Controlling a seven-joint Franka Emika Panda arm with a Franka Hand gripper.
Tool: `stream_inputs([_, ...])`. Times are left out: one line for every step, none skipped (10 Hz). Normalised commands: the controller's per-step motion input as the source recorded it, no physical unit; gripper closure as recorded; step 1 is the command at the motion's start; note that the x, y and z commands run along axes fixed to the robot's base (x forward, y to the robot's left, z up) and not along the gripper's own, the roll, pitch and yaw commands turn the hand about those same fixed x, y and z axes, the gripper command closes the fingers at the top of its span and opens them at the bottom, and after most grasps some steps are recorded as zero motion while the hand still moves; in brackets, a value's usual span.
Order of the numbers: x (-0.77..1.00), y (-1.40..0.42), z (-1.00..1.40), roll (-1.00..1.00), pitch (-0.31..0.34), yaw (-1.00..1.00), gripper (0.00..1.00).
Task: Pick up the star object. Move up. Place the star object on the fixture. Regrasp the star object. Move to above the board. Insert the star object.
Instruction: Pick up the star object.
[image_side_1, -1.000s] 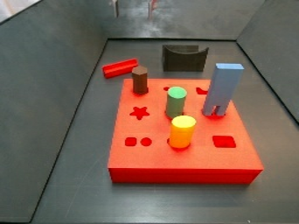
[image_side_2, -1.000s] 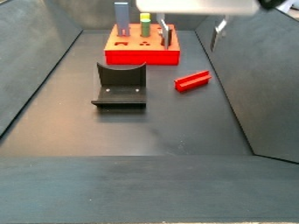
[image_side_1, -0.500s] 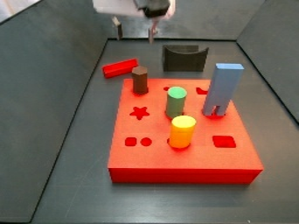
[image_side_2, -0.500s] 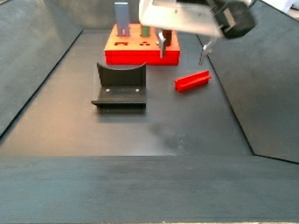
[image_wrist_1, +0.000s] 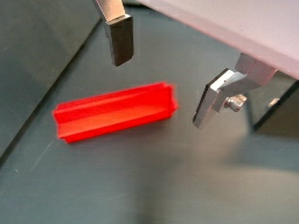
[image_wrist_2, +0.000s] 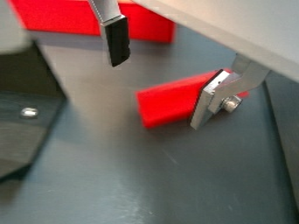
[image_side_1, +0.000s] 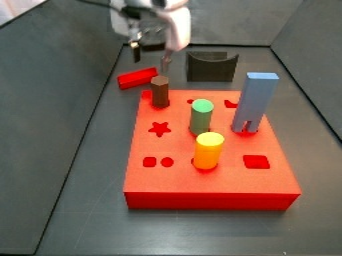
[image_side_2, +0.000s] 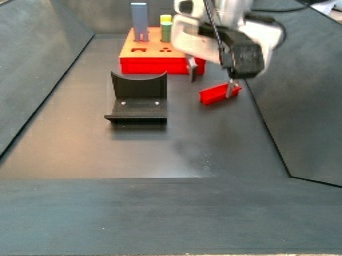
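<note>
The star object is a long red piece (image_side_1: 135, 77) lying on its side on the dark floor, left of the fixture (image_side_1: 211, 66). It also shows in the other side view (image_side_2: 218, 93) and in both wrist views (image_wrist_1: 117, 111) (image_wrist_2: 176, 101). My gripper (image_side_1: 150, 58) (image_side_2: 217, 78) is open and hangs just above the piece. In both wrist views the gripper (image_wrist_1: 162, 87) (image_wrist_2: 159, 92) stands astride one end of it, without touching. The red board (image_side_1: 214, 185) has a star-shaped hole (image_side_1: 160, 128).
The board carries a brown hexagonal prism (image_side_1: 160, 92), a green cylinder (image_side_1: 202, 115), a yellow cylinder (image_side_1: 209, 150) and a tall blue block (image_side_1: 254, 102). The fixture (image_side_2: 136, 97) stands between the board (image_side_2: 160, 62) and the open floor. Grey walls rise on both sides.
The gripper has come down from the top of the view and now hangs low over the red piece. The piece and the board have not moved.
</note>
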Motion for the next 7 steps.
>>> stream_inputs([-0.45,-0.26,-0.55,0.24,-0.226,-0.28,0.0])
stream_inputs([-0.55,-0.29,-0.44,0.28,-0.284,-0.16,0.0])
stream_inputs([-0.11,-0.04,0.0,0.01,-0.104,0.0,0.0])
stream_inputs([0.05,0.0,0.0,0.0,0.049,0.0,0.0])
stream_inputs([0.0,0.0,0.0,0.0,-0.009,0.0,0.0])
stream_inputs([0.0,0.0,0.0,-0.01,0.0,0.0,0.0])
stream_inputs([0.0,0.0,-0.1,0.1,0.001,0.0,0.0])
